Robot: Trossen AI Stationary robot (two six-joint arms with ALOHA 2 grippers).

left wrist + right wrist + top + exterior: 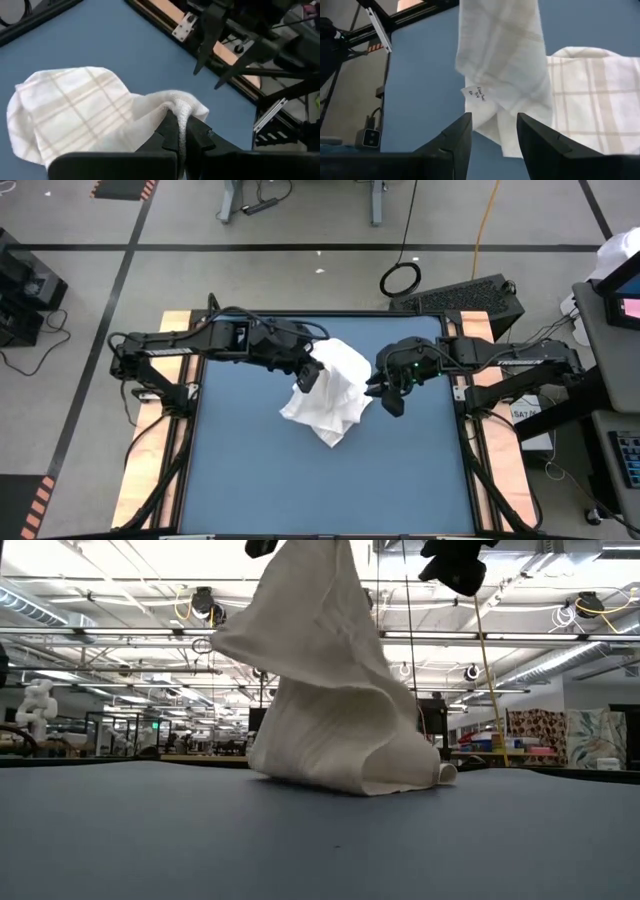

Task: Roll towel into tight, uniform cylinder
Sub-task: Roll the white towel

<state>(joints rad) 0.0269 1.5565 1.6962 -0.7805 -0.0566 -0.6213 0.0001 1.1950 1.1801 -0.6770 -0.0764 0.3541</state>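
Observation:
The white towel (335, 388) with faint grid lines is raised by one bunched part over the middle of the blue table (250, 480), and its lower folds (340, 755) rest crumpled on the table. My left gripper (308, 372) is shut on the towel's raised part at the towel's left side. My right gripper (388, 392) hangs open just right of the towel with nothing between its fingers. In the right wrist view the hanging cloth, with a small label (477, 95), lies just beyond those fingertips (465, 131). My left gripper pinches a bunched, rope-like fold of the towel (181, 116) between its two fingers, several layers gathered together. The fingers slant down from the table's left. The cloth hangs below the hold (310, 610), fairly slack, with its lower part heaped on the table.
Wooden strips and black frame rails (470, 430) border the blue table on its left and right. Bare blue surface lies toward the near edge (330, 500). A black box and cables lie on the floor beyond the far edge.

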